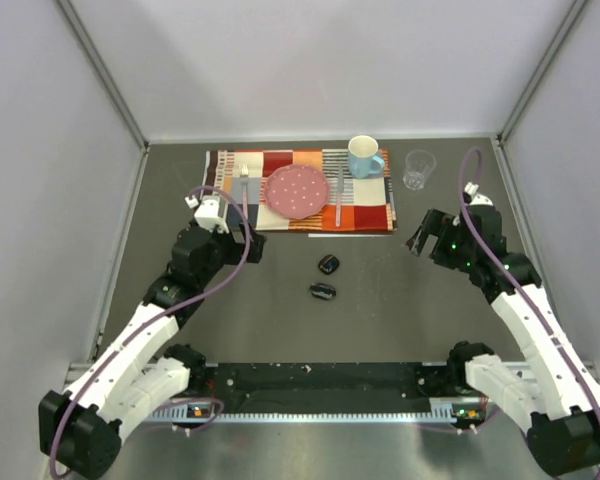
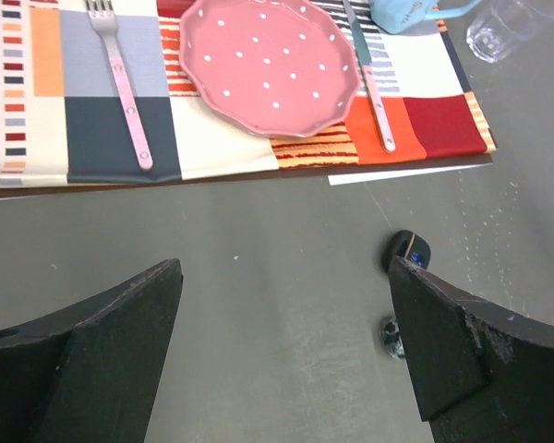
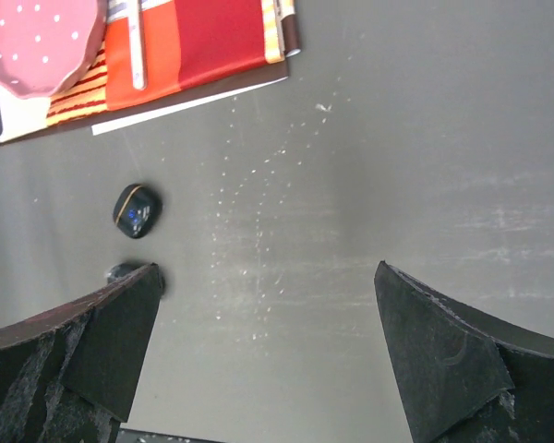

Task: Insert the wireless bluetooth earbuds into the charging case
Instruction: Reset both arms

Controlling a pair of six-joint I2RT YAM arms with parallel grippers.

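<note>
Black oval plastic case [image 1: 329, 264] and similar twin [image 1: 323, 291] just off striped cloth placemat [image 1: 370, 210]; no loose earbuds visible, looks finished. Left tool [image 2: 284, 277], right tool [image 3: 268, 272]: wide, empty.

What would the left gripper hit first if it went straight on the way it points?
Likely the plate or the placemat; the left gripper is open, its path otherwise free. Depth is unclear.

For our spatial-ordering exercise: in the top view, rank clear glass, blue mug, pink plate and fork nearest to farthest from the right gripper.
1. Clear glass, beyond the right gripper, off the placemat.
2. Blue mug, placemat's far right corner.
3. Pink plate, placemat's middle.
4. Fork, left of the plate.
</note>
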